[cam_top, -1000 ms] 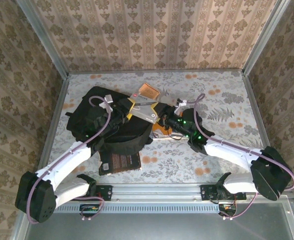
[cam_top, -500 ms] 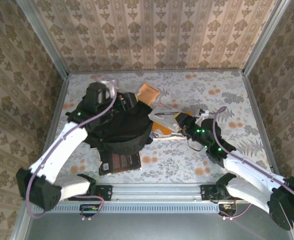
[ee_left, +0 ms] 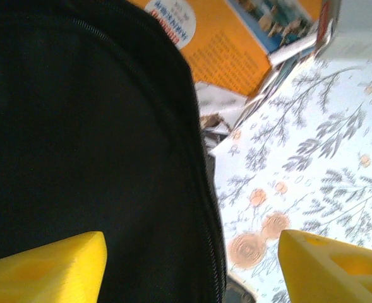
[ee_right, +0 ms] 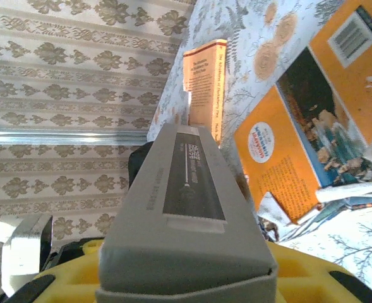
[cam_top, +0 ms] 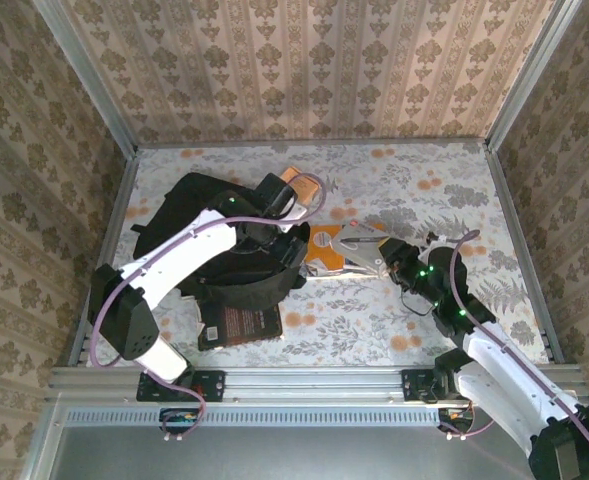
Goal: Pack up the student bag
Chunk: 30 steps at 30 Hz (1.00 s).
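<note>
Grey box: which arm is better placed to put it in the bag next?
Right, probably. Its pincer grips the grey box, just beside the bag. The left pincer hangs open over the bag's edge, holding nothing.

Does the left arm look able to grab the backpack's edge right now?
Probably yes: the left gripper is open, its fingers either side of the zipper edge of the student bag, with nothing blocking.
</note>
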Motion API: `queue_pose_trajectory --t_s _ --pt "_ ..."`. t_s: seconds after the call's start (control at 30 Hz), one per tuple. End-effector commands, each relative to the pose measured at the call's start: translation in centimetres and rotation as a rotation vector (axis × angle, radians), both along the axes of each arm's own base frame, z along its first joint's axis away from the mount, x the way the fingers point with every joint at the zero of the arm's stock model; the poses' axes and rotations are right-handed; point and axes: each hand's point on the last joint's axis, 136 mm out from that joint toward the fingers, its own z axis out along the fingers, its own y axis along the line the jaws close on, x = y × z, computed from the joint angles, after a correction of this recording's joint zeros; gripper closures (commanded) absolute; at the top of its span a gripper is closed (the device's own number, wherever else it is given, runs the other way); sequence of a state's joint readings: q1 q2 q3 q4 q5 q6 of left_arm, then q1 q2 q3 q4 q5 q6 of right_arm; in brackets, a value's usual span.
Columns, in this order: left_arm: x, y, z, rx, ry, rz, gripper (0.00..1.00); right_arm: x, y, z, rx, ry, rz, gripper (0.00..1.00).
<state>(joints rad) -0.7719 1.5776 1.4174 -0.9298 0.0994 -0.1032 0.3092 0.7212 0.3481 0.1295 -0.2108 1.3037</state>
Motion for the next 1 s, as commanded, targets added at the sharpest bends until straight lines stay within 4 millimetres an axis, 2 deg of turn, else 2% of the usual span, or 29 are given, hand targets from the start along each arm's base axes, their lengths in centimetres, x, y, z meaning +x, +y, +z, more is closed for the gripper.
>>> queue_pose_trajectory --t_s 0.0,0.23,0.6,0.97 --pt "-0.7 1.0 0.2 0.084 -0.001 -0.051 0.27 -0.4 0.3 -0.2 0.009 -0.008 0.044 0.63" --pt "-1.6 0.7 -0.8 0.099 0.036 -0.072 0.27 -0.2 0.2 -0.7 0.017 0.005 0.045 0.63" --pt "-0.8 0.8 -2.6 0.138 0.048 -0.059 0.27 -0.4 0.2 -1.6 0.029 0.025 0.044 0.64" --pt "0.3 1.9 -2.5 0.113 0.046 -0.008 0.4 -0.2 0.2 -1.9 0.027 0.033 0.042 0.64"
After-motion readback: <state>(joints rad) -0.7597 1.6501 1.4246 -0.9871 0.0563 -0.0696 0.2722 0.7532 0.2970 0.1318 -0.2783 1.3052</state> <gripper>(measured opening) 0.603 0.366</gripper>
